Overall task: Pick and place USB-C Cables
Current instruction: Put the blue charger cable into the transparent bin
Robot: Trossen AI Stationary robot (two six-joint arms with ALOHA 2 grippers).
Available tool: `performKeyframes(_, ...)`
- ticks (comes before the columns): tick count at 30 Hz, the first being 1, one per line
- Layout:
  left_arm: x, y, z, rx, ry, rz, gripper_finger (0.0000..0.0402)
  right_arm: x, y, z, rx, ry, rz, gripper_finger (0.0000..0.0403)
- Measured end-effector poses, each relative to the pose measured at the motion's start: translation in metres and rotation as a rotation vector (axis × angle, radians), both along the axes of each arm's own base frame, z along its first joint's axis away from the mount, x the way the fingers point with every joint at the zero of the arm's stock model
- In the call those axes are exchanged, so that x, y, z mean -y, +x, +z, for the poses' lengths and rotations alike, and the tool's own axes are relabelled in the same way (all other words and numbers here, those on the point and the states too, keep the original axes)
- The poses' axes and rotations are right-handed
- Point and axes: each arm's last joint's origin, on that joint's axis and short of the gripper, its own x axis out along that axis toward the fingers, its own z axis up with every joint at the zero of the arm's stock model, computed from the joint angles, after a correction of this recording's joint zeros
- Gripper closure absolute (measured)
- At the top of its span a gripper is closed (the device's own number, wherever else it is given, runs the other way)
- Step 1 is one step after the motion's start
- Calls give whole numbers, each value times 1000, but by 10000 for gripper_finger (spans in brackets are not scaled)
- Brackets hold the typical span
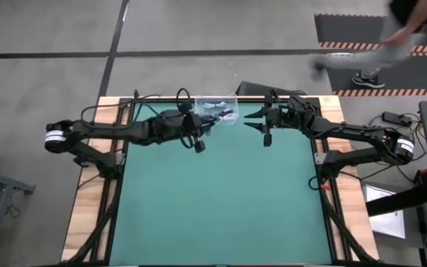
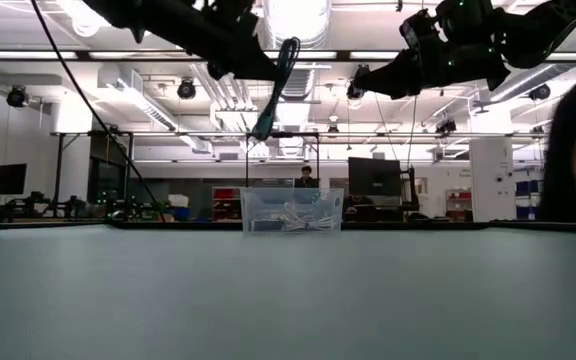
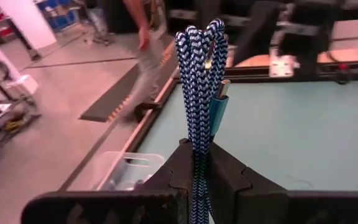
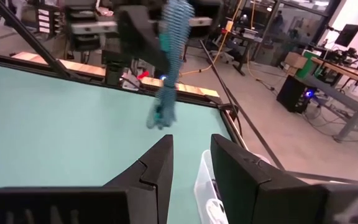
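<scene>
The counter (image 1: 221, 208) is a green mat bordered by pale wood, and both dark arms reach over its far part, the left arm from the left side and the right arm from the right. Past the far edge, a person (image 1: 380, 48) walks across the grey floor beside a striped mat. At the middle of the counter's far edge stands a clear plastic bin (image 1: 215, 110); in the low view it holds a few pale cords (image 2: 293, 215), too small to sort. The left hand (image 1: 196, 141) hangs high above the mat just in front of the bin, pinched tight on a teal USB-C cable (image 3: 197, 93), a folded braided bundle with a blue-and-white weave. The left wrist view shows the bundle rising between the two dark fingers, with a teal plug lying against its side. In the low view the same bundle dangles well above the bin, touching nothing below it. The right hand (image 1: 267, 133) hovers near the bin's other side, level with the left one, its fingers (image 4: 160, 165) narrowly apart and gripping nothing.
</scene>
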Motion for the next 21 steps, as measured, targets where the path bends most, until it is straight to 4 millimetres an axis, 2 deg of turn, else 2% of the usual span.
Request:
performKeyframes(11, -47, 22, 1, -89, 97, 78, 391, 0, 0, -1, -2, -6, 0, 303)
performKeyframes(21, -87, 46, 4, -351, 139, 95, 391, 0, 0, -1, -4, -13, -3, 303)
